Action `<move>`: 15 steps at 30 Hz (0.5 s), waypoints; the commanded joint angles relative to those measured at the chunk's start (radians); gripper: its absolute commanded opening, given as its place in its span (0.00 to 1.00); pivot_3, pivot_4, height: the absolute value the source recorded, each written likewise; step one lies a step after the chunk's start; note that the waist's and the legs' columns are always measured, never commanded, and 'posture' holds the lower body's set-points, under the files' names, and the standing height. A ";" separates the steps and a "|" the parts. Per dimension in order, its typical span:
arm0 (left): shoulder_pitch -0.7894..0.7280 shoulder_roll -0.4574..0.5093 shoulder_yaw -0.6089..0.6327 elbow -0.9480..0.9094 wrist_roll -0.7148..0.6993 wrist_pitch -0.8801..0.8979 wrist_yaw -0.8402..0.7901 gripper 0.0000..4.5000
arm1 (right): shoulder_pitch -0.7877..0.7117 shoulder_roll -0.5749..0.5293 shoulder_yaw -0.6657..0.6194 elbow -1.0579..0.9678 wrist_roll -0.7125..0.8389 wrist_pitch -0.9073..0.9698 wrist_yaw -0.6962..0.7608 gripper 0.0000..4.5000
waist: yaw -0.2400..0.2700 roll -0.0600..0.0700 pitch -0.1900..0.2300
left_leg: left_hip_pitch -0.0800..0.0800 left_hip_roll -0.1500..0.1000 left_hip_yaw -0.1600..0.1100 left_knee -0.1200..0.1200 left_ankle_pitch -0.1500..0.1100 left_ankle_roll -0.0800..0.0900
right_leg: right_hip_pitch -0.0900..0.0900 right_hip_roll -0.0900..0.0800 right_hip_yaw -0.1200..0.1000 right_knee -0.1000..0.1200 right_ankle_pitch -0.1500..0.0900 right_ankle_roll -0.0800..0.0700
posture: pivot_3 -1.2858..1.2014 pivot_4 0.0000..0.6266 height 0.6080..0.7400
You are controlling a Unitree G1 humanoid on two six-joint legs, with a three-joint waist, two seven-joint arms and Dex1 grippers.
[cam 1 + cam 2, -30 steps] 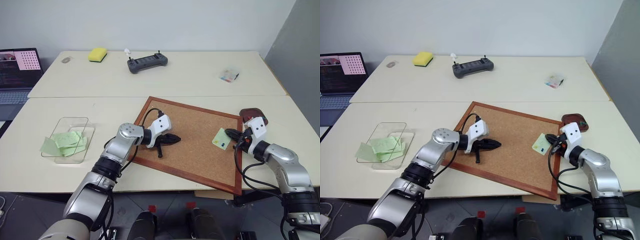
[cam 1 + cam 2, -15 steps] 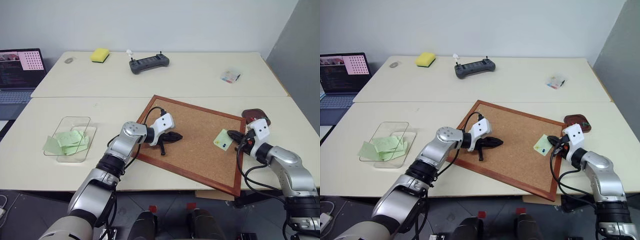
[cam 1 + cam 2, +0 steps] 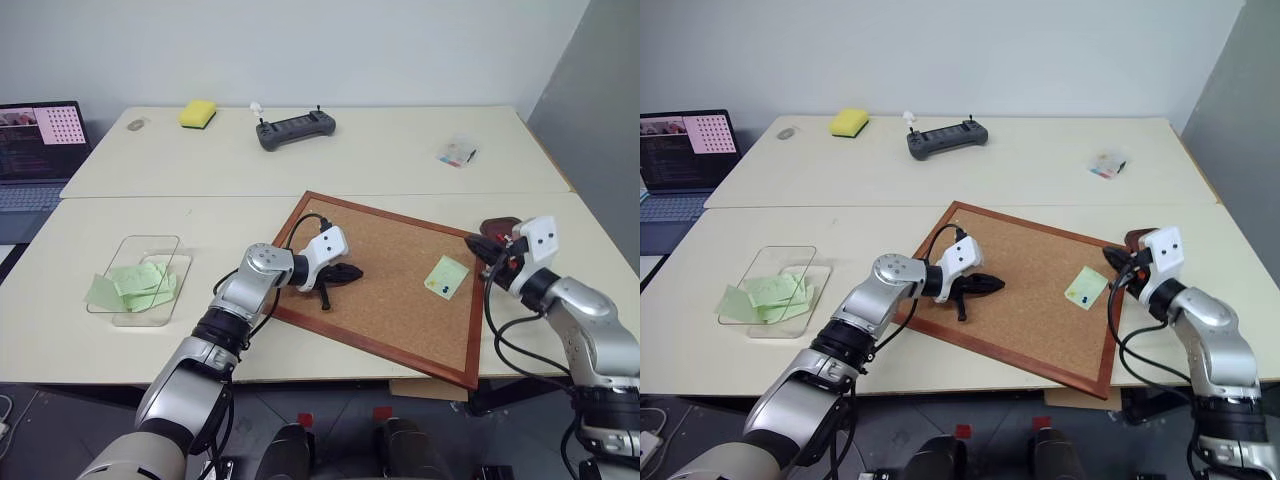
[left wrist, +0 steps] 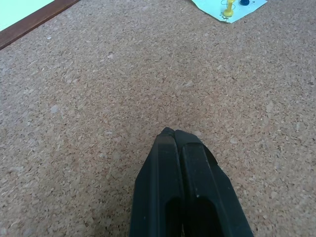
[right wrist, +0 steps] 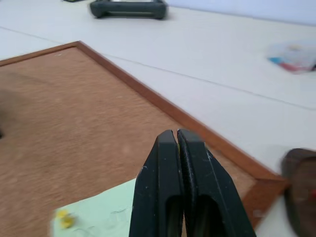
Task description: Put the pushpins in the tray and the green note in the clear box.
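Note:
The green note (image 3: 446,275) lies on the corkboard near its right edge, pinned by a yellow pushpin (image 4: 228,8) and a blue pushpin (image 4: 245,2). My right gripper (image 3: 473,243) is shut and hovers over the board's right edge, between the note and the dark reddish tray (image 3: 500,226), which it partly hides. Nothing shows between its fingertips (image 5: 168,138). My left gripper (image 3: 352,272) is shut and rests low on the middle of the cork, well left of the note. The clear box (image 3: 140,262) stands far left with several green notes in it.
The wood-framed corkboard (image 3: 385,350) lies tilted across the table's front middle. At the back are a yellow sponge (image 3: 197,112), a grey controller (image 3: 294,128) and a small clear case (image 3: 457,153). A laptop (image 3: 35,140) sits far left.
My right gripper has lifted off the note's right edge and drawn up and rightward toward the tray, staying shut. The left gripper has kept still.

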State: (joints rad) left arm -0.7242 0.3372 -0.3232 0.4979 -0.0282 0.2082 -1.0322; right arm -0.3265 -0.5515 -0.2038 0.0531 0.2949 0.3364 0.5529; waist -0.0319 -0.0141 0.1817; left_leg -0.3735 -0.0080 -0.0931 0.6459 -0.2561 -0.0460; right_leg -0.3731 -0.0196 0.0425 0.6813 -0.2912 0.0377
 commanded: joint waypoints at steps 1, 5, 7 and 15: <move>0.025 0.013 -0.036 0.023 0.056 0.047 0.015 0.00 | -0.099 -0.012 -0.061 0.116 -0.036 -0.029 -0.107 0.00 | 0.000 0.000 0.000 | 0.000 0.000 0.000 0.000 0.000 0.000 | 0.000 0.000 0.000 0.000 0.000 0.000 | 0.52 0.24 1.00; 0.035 0.018 -0.046 -0.003 0.056 0.068 0.007 0.00 | -0.221 -0.012 -0.082 0.293 -0.055 -0.033 -0.180 0.00 | -0.002 0.001 0.000 | 0.000 0.000 0.001 -0.001 0.000 0.000 | 0.000 0.000 0.000 0.000 0.000 0.000 | 0.52 0.24 1.00; 0.038 0.020 -0.046 -0.006 0.057 0.071 0.010 0.00 | -0.269 -0.020 -0.081 0.382 -0.069 -0.046 -0.201 0.00 | -0.002 0.001 -0.001 | 0.000 0.000 0.002 -0.001 0.000 0.000 | 0.000 0.000 0.001 0.000 0.000 0.000 | 0.52 0.24 1.00; 0.050 0.030 -0.032 -0.048 0.035 0.096 0.004 0.00 | -0.406 -0.023 -0.068 0.682 -0.098 -0.128 -0.198 0.00 | -0.004 0.001 -0.001 | 0.000 0.000 0.002 -0.001 0.000 0.000 | -0.001 0.000 0.001 0.000 0.000 0.000 | 0.52 0.24 1.00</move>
State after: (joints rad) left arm -0.7096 0.3509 -0.3304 0.4330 -0.0264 0.2570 -1.0315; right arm -0.6855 -0.5593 -0.2594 0.6837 0.2087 0.2558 0.3627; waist -0.0360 -0.0133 0.1810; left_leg -0.3731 -0.0078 -0.0902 0.6445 -0.2561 -0.0458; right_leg -0.3736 -0.0195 0.0443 0.6810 -0.2911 0.0374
